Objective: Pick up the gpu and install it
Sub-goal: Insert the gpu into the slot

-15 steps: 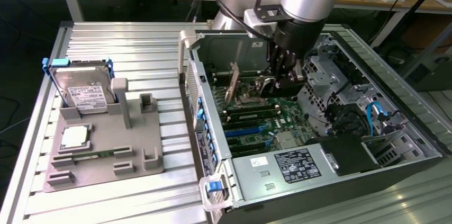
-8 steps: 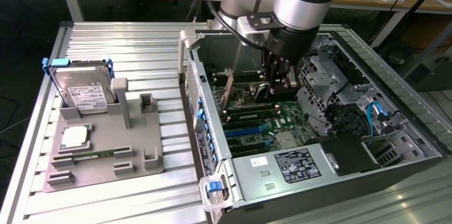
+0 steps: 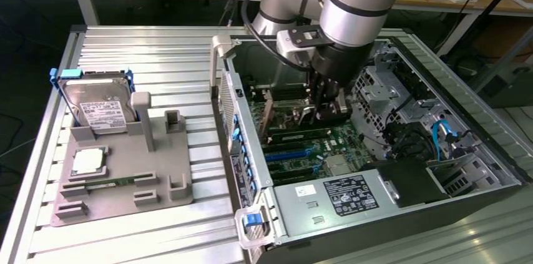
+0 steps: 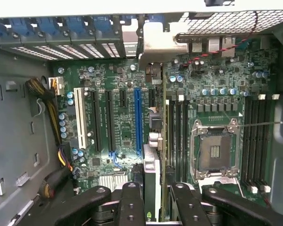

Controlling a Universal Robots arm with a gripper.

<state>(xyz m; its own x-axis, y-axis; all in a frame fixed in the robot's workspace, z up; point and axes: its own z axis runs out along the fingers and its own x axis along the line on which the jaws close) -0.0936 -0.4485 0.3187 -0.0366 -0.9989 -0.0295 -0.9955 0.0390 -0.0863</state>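
Note:
My gripper (image 3: 330, 107) reaches down inside the open computer case (image 3: 433, 198) and is shut on the gpu (image 3: 323, 113). In the wrist view the gpu (image 4: 156, 165) shows edge-on as a thin card between the two black fingers (image 4: 132, 207), and its silver bracket (image 4: 155, 42) points toward the case's rear slot openings. The card hangs over the motherboard (image 4: 118, 127), between the long blue slot (image 4: 138, 117) and the memory slots (image 4: 178, 127). Whether its lower edge touches a slot is hidden.
A CPU socket (image 4: 214, 150) and a white slot (image 4: 79, 117) sit on the board, with power cables (image 4: 52, 122) at the case wall. Outside the case, a grey fixture (image 3: 158, 176) holds a hard drive (image 3: 100, 111), a processor chip (image 3: 87, 161) and a green memory stick (image 3: 108, 183).

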